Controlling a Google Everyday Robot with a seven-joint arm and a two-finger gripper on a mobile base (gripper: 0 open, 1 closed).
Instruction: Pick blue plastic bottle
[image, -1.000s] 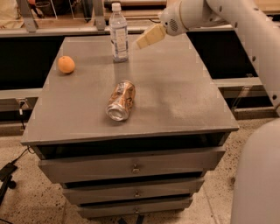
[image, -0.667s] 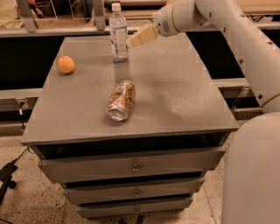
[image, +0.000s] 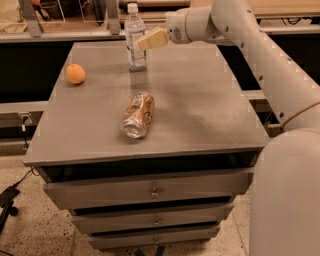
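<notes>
The blue plastic bottle (image: 134, 56) stands upright near the far edge of the surface (image: 210, 107). It is probably light, thin-walled and slick, so it is best squeezed gently around its middle. The hand (image: 146, 41) sits against the bottle's right side at label height. I cannot tell how far it is open. A crushed can (image: 138, 115) lies in front of the bottle.

The blue plastic bottle (image: 131, 35) stands upright near the far edge of the gray cabinet top (image: 200, 100), at 12 o'clock from the gold drink can (image: 137, 116) lying on its side. The gripper (image: 150, 40) hangs at the bottle's 3 o'clock side, overlapping it from here. 1 orange (image: 75, 74) sits at the can's 10 o'clock, well apart.
</notes>
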